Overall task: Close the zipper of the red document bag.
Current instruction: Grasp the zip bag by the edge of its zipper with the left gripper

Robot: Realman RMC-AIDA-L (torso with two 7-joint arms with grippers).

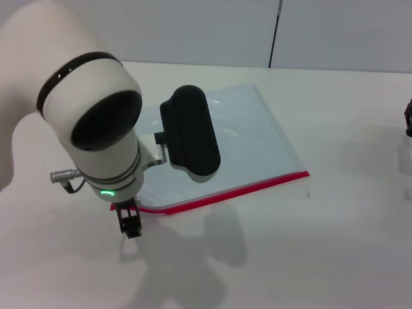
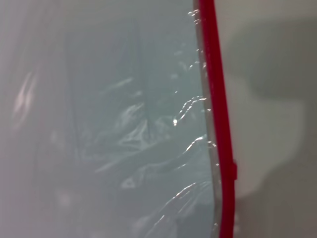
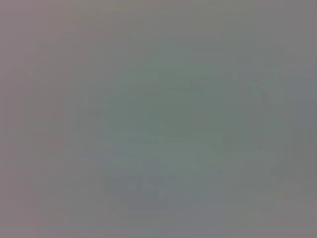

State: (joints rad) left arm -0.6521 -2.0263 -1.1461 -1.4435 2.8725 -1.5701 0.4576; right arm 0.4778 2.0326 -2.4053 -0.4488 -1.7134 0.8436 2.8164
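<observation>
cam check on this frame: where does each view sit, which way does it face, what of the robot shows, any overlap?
Head view: on the robot's head, looking forward and down at the table; shows the left arm, the left gripper at the near left corner of the red document bag, and a sliver of the right gripper at the right edge.
Left wrist view: close over the bag, along the zipper; no fingers visible.
Right wrist view: featureless grey; nothing identifiable.
Shared: head and left wrist both show bag and zipper.

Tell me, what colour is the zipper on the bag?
Bright red zipper, clearest in the left wrist view.
</observation>
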